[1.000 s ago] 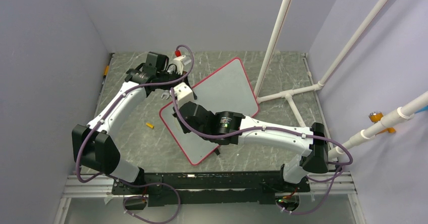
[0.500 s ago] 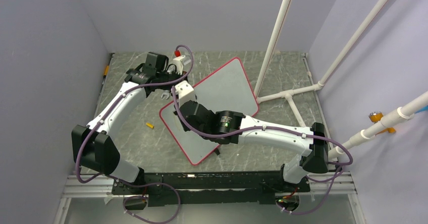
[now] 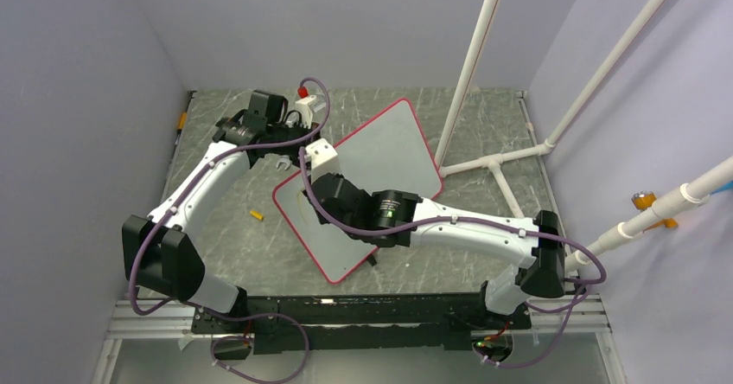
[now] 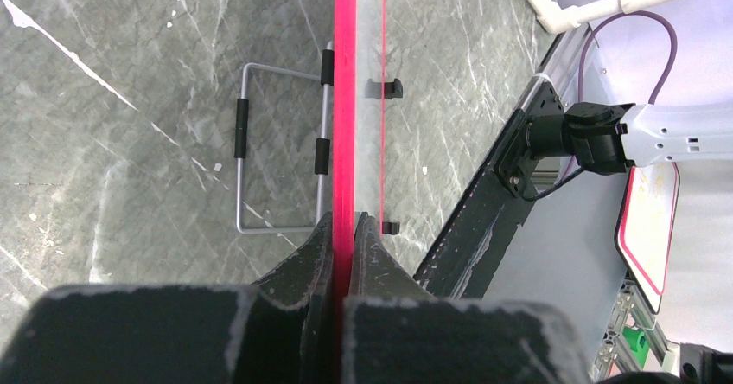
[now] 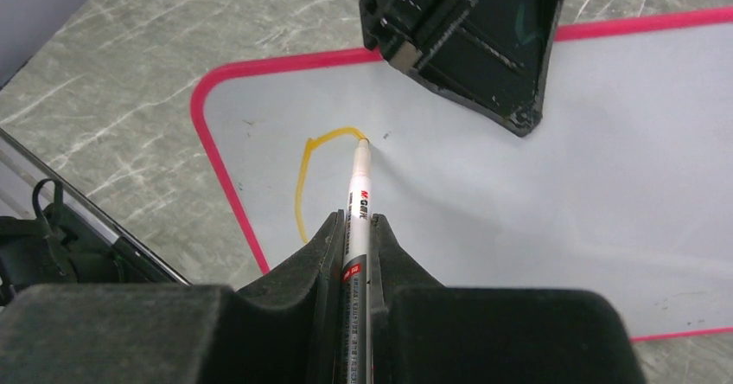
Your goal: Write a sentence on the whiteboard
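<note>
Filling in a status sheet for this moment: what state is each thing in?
left hand: shut on the whiteboard rim
right hand: shut on the marker
marker: uncapped, tip touching the whiteboard
sentence: barely begun, one curved orange-yellow stroke
whiteboard: held by its rim, almost blank

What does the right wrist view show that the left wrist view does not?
Only the right wrist view: the right tool shut on the marker pen, tip at a curved orange-yellow stroke. Only the left wrist view: a wire frame and small black clips by the rim. Both: the whiteboard with its red rim, the left tool on that rim, the marbled table.
</note>
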Action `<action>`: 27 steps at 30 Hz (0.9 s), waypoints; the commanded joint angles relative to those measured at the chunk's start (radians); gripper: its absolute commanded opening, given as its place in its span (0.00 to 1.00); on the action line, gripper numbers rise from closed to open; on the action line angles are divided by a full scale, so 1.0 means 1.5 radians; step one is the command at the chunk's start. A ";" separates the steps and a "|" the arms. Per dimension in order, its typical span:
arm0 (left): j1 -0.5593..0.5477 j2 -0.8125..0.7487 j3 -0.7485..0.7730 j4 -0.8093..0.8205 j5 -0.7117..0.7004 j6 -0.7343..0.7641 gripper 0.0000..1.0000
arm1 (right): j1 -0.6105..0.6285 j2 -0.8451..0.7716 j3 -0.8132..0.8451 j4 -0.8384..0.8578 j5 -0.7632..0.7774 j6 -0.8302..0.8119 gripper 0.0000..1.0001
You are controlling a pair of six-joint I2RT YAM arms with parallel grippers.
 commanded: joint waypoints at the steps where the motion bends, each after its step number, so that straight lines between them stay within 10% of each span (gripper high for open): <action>1: 0.007 -0.028 -0.001 0.060 -0.139 0.065 0.00 | -0.011 -0.020 -0.031 -0.027 0.013 0.022 0.00; 27: 0.008 -0.032 -0.003 0.063 -0.139 0.064 0.00 | -0.005 -0.006 -0.016 0.039 -0.115 -0.006 0.00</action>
